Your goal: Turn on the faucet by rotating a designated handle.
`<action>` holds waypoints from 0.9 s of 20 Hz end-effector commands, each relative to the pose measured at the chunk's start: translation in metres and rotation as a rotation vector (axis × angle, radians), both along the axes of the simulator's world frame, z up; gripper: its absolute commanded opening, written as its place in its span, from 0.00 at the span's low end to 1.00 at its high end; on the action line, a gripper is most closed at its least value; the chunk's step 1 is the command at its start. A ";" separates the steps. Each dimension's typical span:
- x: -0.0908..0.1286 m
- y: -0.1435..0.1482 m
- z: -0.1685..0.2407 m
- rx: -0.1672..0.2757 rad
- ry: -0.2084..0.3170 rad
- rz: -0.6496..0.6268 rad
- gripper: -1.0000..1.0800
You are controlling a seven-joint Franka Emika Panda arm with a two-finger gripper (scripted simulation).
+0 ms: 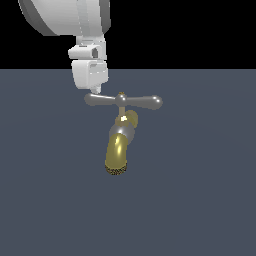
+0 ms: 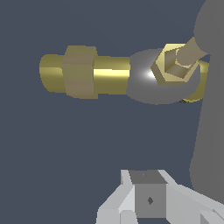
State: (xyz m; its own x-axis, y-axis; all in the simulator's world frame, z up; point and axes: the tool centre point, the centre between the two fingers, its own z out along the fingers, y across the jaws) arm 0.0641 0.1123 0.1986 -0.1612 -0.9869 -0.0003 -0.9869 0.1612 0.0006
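The faucet [image 1: 119,150] is a shiny brass-gold tap with a curved spout pointing down and a dark speckled tip. On top lies the handle [image 1: 142,102], a slim silver-grey crossbar with bulb ends and a small brass centre knob. My gripper [image 1: 95,91] hangs straight down just behind the crossbar's end on the exterior view's left, its tips beside the bar and partly hidden by it. In the wrist view the fingers [image 2: 148,199] appear pressed together with nothing between them. The handle [image 2: 210,113] is a thick grey bar beside them, and the faucet [image 2: 87,72] body lies beyond.
A flat dark blue-grey floor [image 1: 200,200] spreads all round the faucet. The white arm [image 1: 70,20] comes down from above on the exterior view's left.
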 end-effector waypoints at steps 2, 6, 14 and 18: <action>-0.005 0.001 0.000 0.000 0.000 0.000 0.00; -0.015 0.004 0.000 0.000 0.000 0.000 0.00; -0.036 0.010 0.000 0.000 0.000 0.000 0.00; -0.047 0.012 0.000 0.000 0.000 0.000 0.00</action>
